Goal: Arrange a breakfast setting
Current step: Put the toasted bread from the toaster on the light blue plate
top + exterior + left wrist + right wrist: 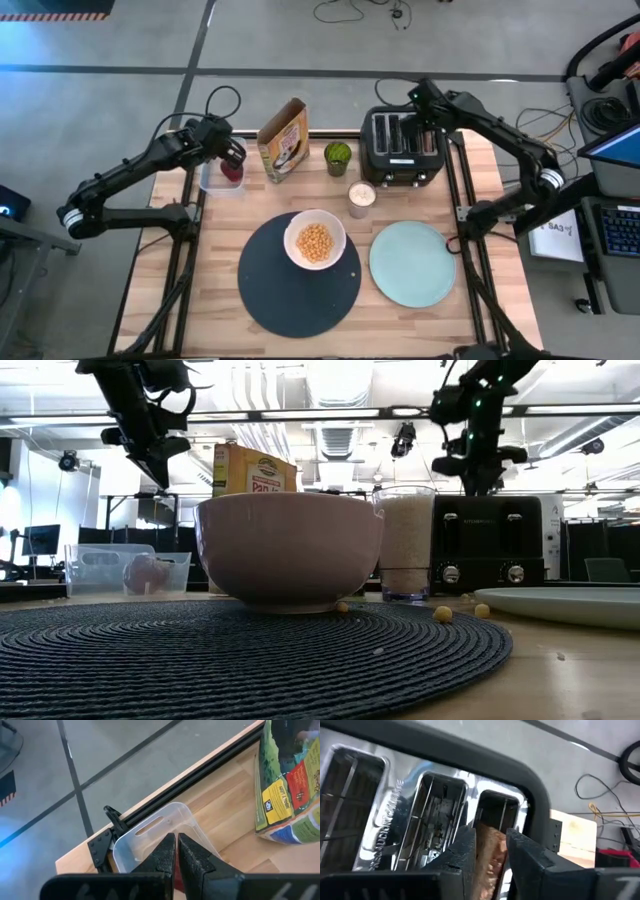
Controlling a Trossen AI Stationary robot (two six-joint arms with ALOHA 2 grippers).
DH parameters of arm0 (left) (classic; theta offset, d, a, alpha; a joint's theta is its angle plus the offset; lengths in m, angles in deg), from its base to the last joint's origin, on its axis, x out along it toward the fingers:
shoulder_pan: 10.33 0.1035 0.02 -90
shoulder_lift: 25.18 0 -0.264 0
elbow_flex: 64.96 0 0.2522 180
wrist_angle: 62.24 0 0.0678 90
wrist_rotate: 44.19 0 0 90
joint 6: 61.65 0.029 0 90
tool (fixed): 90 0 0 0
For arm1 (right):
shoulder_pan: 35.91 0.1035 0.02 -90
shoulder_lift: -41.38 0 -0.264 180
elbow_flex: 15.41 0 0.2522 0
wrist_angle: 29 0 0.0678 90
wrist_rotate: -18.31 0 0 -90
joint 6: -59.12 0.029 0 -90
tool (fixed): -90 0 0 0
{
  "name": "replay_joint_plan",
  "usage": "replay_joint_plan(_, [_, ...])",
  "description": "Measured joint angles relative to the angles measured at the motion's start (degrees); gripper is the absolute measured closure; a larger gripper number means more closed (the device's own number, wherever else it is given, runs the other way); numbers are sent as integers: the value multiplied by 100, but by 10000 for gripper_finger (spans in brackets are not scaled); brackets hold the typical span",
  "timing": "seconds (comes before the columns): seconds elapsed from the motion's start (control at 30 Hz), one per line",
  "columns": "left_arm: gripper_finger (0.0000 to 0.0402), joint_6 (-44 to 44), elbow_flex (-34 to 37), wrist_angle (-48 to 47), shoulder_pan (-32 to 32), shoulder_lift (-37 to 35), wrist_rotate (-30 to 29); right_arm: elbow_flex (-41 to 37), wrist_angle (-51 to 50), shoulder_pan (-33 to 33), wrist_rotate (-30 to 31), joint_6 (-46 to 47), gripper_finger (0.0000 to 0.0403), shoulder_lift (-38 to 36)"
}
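Note:
A white bowl [315,240] of cereal sits on the dark navy mat [298,280], with the pale mint-green plate [412,263] to its right. A brown toast slice [491,851] stands in a slot of the black toaster [400,148]. My right gripper [490,834] hovers open just above that slot; the toast shows between its fingers. A dark red food piece [232,172] lies in the clear tub [218,178] at the far left. My left gripper [232,156] hangs shut above the tub, holding nothing.
A cereal box [283,140], a green cup [338,156] and a glass of milk [361,197] stand between the tub and the toaster. A few loose cereal pieces [442,614] lie on the wood near the mat. Bare table lies along the near edge.

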Motion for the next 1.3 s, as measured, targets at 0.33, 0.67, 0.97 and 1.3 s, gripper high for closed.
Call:
replay_joint_plan(0.33, [400,-65,2,1,0,17,0,2,-181,-3,473,264,297,307])
replay_joint_plan(0.67, [400,-72,4,115,0,22,-2,-13,-301,17,516,291,300,442])
replay_joint_plan(0.97, [400,-72,7,131,0,22,0,-23,-139,15,476,315,301,439])
replay_joint_plan(1.3, [400,-111,9,143,0,22,0,-35,-108,244,467,371,325,445])
